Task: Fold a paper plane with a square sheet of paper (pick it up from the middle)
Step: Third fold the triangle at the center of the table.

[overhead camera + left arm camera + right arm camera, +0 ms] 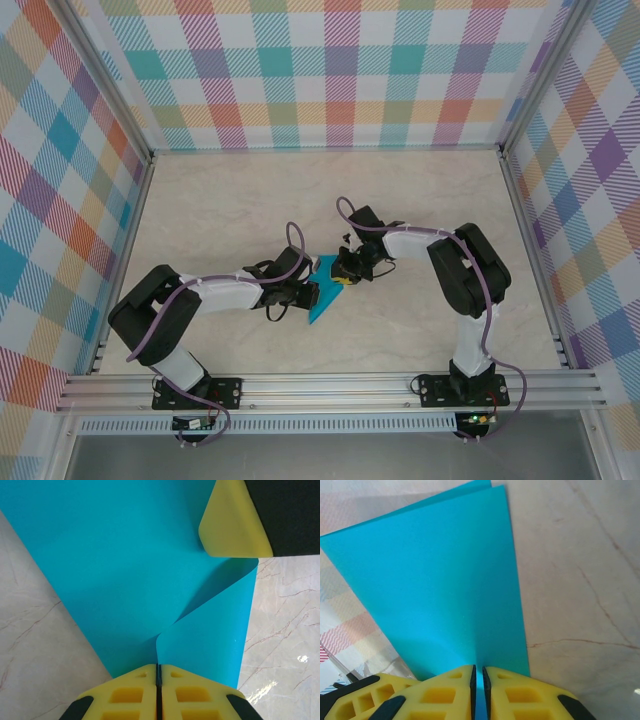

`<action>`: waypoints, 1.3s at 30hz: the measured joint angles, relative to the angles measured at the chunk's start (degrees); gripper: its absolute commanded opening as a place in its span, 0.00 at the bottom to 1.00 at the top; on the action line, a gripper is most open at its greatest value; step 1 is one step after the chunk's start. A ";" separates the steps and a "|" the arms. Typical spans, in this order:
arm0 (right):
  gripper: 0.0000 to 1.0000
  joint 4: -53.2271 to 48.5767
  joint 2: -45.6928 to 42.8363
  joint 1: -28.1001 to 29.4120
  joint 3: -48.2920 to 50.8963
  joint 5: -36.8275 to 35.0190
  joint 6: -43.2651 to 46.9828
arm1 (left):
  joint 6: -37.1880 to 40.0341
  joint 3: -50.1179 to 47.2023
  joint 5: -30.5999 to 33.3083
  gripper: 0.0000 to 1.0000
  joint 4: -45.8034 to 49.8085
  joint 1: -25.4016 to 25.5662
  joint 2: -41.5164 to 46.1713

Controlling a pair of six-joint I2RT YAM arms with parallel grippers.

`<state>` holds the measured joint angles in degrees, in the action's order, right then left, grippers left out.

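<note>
At the middle of the table [220, 200], the square sheet of paper [324, 297], already doubled over, is held from one side, seemingly so a fold can be shaped. It is pinched at eight o'clock by the closed left gripper [158, 677] and straddled at two o'clock by the right gripper [478, 677], still partly open. Farther off, the checked walls [340, 60] stand well apart; no obstruction is judged.
</note>
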<state>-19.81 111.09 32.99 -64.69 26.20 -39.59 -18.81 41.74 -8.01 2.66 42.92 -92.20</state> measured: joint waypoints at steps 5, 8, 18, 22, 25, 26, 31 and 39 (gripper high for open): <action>0.24 -1.92 -0.26 0.15 -1.36 -1.42 0.24 | -0.42 0.00 0.00 0.09 -0.11 0.00 0.00; 0.25 -3.65 -2.78 0.04 -1.38 -4.17 0.24 | -0.74 -0.02 -0.02 0.08 -0.17 0.00 0.00; 0.00 8.22 -25.99 0.26 17.11 -5.75 -4.85 | -1.14 -0.46 -0.48 0.08 -1.20 -0.07 0.02; 0.00 14.47 -29.68 4.72 27.63 -5.51 -9.51 | -1.16 -0.57 -0.72 0.09 -1.36 -0.11 0.02; 0.00 17.62 -30.53 10.12 30.71 -6.23 -12.63 | -1.16 -0.57 -0.90 0.09 -1.38 -0.11 0.02; 0.00 19.02 -30.51 11.78 31.01 -6.58 -13.75 | -1.16 -0.59 -0.92 0.09 -1.42 -0.11 0.02; 0.00 29.46 -27.34 17.70 31.32 -8.09 -19.23 | -1.16 -0.72 -0.94 0.09 -1.70 -0.11 0.02; 0.00 37.33 -20.39 21.77 31.23 -9.73 -23.12 | -1.16 -0.74 -1.22 0.09 -1.73 -0.22 0.02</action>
<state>17.52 90.70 54.76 -33.45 16.47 -62.72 -19.97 40.99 -9.23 0.93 42.70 -92.18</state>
